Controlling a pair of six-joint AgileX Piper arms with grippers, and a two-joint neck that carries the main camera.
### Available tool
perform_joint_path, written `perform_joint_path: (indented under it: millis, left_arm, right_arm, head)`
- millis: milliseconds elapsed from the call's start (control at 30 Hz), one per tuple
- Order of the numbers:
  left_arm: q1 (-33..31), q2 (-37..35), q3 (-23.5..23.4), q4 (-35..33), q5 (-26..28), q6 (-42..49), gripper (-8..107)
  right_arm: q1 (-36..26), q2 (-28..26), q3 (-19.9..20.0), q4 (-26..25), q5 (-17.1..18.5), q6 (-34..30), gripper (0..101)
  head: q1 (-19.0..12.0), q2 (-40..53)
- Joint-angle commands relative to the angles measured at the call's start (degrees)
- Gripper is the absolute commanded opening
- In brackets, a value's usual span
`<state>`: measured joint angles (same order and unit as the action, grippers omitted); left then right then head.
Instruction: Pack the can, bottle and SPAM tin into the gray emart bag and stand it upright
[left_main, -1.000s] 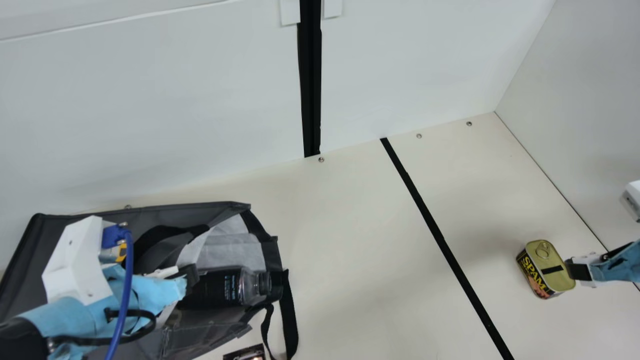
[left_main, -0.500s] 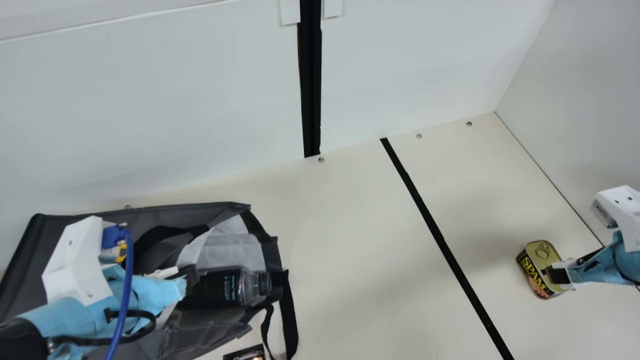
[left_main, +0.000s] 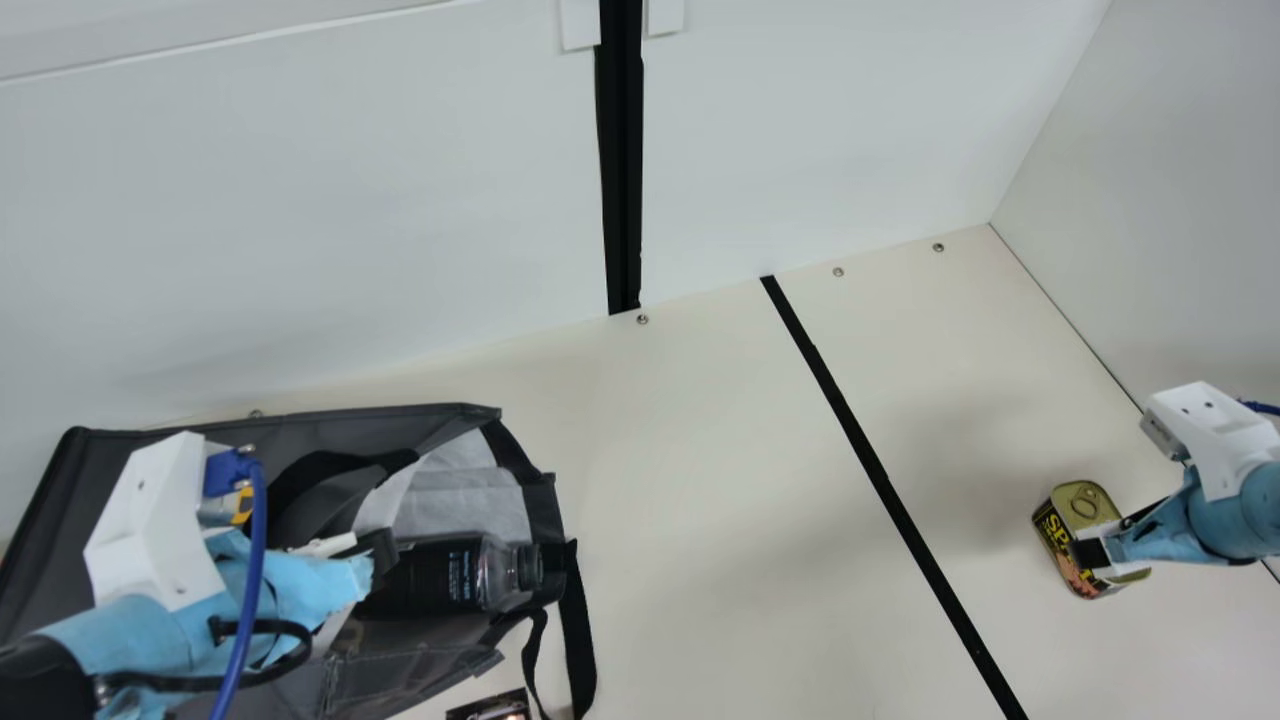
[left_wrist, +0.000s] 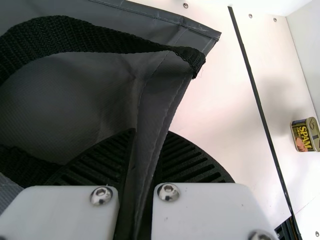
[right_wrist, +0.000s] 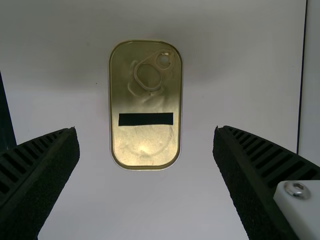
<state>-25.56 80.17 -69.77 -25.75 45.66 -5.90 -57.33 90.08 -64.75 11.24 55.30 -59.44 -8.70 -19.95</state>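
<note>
In the main view, our left gripper (left_main: 376, 560) is at the bag (left_main: 420, 425), where the bottle (left_main: 440, 575) lies on its side; our right gripper (left_main: 1092, 552) is over the tin (left_main: 1082, 503) on the table (left_main: 700, 500). In our left wrist view, the left gripper (left_wrist: 150, 134) pinches the bag's fabric. In our right wrist view, the right gripper (right_wrist: 146, 129) is wide open, the tin framed between its fingers.
</note>
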Motion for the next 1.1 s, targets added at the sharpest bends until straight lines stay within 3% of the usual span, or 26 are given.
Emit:
perform_joint_path:
  millis: [0,467,933,1067]
  left_arm:
    - [0.0,0.0,0.0,0.0,0.0,0.0,-8]
    - [0.0,0.0,0.0,0.0,0.0,0.0,-8]
    - [0.0,0.0,0.0,0.0,0.0,0.0,-8]
    - [0.0,0.0,0.0,0.0,0.0,0.0,-8]
  right_arm:
    - [0.33,0.64,0.23,-0.28,-0.59,0.26,95]
    - [2.35,6.26,1.62,-2.49,-4.85,3.02,95]
    - [2.85,8.74,0.58,-2.52,-5.67,2.13,1]
    - [2.85,7.99,0.29,-1.81,-5.46,0.72,0]
  head:
    - [-1.3,-0.05]
    - [-1.3,-0.05]
    - [-1.3,-0.05]
    - [-1.3,-0.05]
